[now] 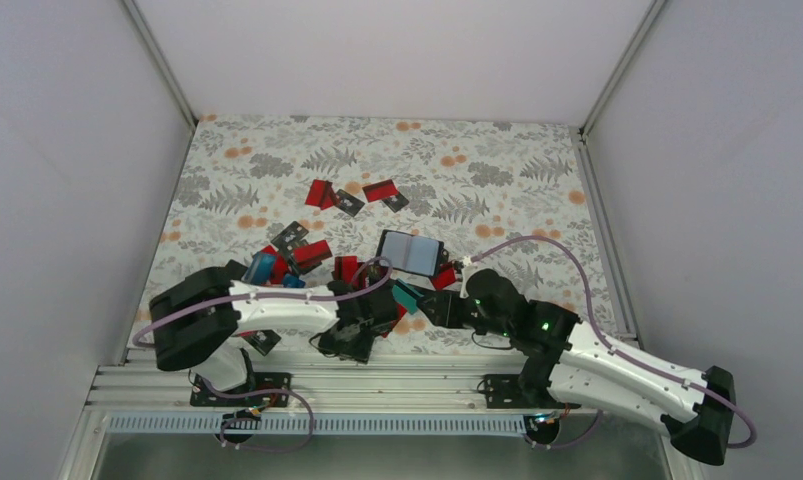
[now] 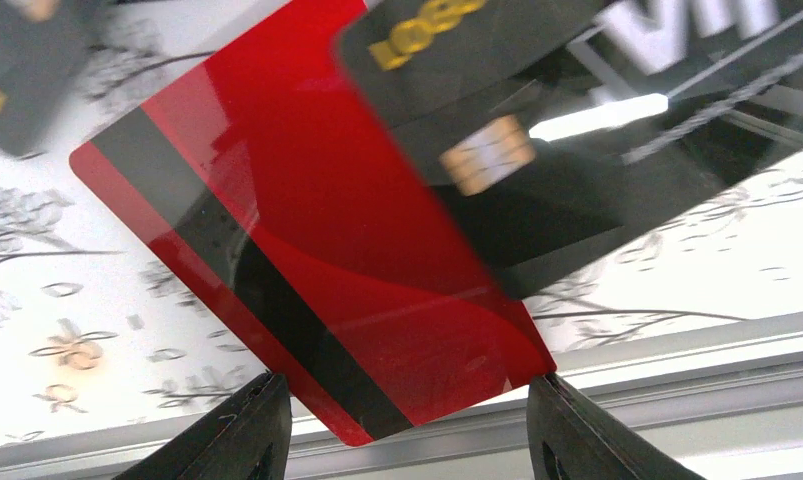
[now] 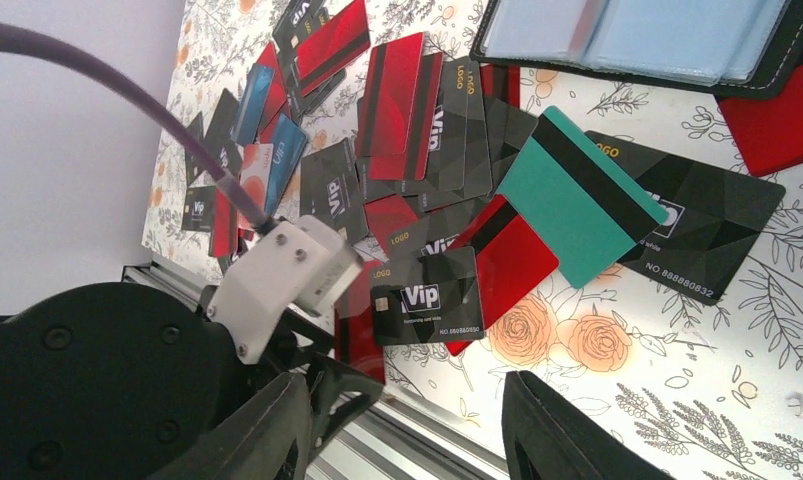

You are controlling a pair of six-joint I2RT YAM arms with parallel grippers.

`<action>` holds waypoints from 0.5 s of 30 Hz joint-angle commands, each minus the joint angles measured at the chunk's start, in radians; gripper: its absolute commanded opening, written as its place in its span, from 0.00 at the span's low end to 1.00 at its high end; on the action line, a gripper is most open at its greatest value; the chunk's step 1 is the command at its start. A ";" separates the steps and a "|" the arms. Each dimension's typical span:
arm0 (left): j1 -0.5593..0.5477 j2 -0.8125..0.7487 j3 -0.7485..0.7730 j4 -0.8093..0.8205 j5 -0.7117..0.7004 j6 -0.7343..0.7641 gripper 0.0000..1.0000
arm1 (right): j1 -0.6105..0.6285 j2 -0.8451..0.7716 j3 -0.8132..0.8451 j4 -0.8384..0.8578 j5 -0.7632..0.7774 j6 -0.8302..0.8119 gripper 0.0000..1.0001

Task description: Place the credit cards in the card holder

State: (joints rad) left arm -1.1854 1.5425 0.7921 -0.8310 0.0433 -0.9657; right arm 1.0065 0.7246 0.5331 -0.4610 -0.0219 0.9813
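The card holder (image 1: 410, 252) lies open on the flowered table, black-edged with pale clear sleeves; the right wrist view shows it at the top (image 3: 637, 40). Many credit cards lie scattered around it. My left gripper (image 2: 407, 425) holds, low over the table, a red card with a black stripe (image 2: 317, 250) whose near corner sits between the fingers; a black chip card (image 2: 537, 150) overlaps it. My right gripper (image 3: 407, 430) is open and empty, just right of the left one, near a black Vip card (image 3: 427, 297) and a teal card (image 3: 577, 195).
More red and black cards lie at the back (image 1: 349, 197) and in a pile on the left (image 1: 282, 260). The metal rail (image 1: 397, 375) runs along the table's near edge, right below both grippers. The left arm's wrist (image 3: 277, 285) crowds the right gripper's left side.
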 commanded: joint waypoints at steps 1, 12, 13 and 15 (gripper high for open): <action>-0.013 0.139 0.041 0.144 0.083 0.010 0.59 | -0.013 -0.027 0.014 -0.030 0.039 -0.011 0.51; -0.103 0.093 0.251 -0.059 -0.021 0.126 0.85 | -0.020 -0.024 0.031 -0.043 0.039 -0.015 0.53; -0.111 0.085 0.259 -0.071 -0.040 0.166 0.88 | -0.019 -0.016 0.032 -0.039 0.036 -0.015 0.53; -0.126 0.082 0.273 -0.103 -0.077 0.221 0.90 | -0.019 -0.003 0.033 -0.032 0.029 -0.016 0.53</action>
State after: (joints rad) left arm -1.2858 1.6547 1.0260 -0.8562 0.0475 -0.8658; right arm 0.9970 0.7063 0.5369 -0.5018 -0.0040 0.9749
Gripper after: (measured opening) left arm 0.883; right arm 0.533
